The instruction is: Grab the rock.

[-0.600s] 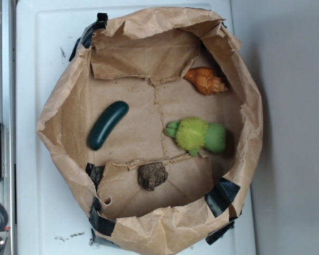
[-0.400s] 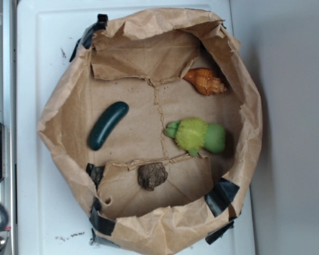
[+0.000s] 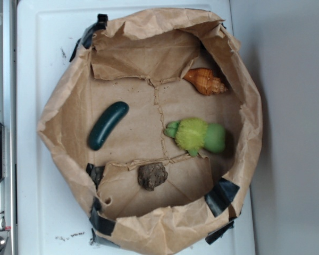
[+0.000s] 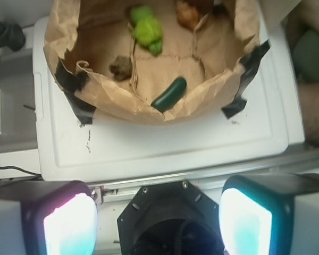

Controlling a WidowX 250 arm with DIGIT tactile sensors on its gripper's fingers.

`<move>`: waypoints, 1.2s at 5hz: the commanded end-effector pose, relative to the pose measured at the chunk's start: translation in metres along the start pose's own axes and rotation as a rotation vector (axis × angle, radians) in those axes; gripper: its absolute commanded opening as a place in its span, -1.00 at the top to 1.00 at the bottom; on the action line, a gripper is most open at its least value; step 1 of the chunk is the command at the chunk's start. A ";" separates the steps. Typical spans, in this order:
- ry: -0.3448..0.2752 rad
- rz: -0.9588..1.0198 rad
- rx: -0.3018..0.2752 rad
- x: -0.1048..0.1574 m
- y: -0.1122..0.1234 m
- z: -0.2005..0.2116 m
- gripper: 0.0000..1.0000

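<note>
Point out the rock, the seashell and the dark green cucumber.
rock [image 3: 152, 176], exterior view, centre of its lumpy top.
seashell [image 3: 204, 81], exterior view, middle of the ridged body.
cucumber [image 3: 107, 125], exterior view, midway along its length.

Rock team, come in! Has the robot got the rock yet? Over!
Gripper open, empty, outside the paper bag. Rock untouched on the bag floor near the front wall. Nothing on top of it; the bag's wall stands between. Over.

One rock [image 3: 152, 176], one seashell [image 3: 205, 81], one green spiky toy [image 3: 196, 135], one dark green cucumber [image 3: 107, 125], one paper bag [image 3: 165, 228].
</note>
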State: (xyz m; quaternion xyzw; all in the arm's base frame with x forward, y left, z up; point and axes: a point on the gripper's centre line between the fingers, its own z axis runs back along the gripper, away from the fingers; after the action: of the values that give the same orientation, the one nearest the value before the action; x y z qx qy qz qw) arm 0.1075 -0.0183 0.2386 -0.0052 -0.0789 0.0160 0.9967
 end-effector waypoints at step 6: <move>0.060 -0.029 0.020 0.158 0.034 -0.129 -1.00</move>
State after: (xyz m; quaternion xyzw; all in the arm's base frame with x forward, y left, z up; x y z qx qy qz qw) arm 0.2746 0.0194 0.1205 0.0025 -0.0175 0.0064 0.9998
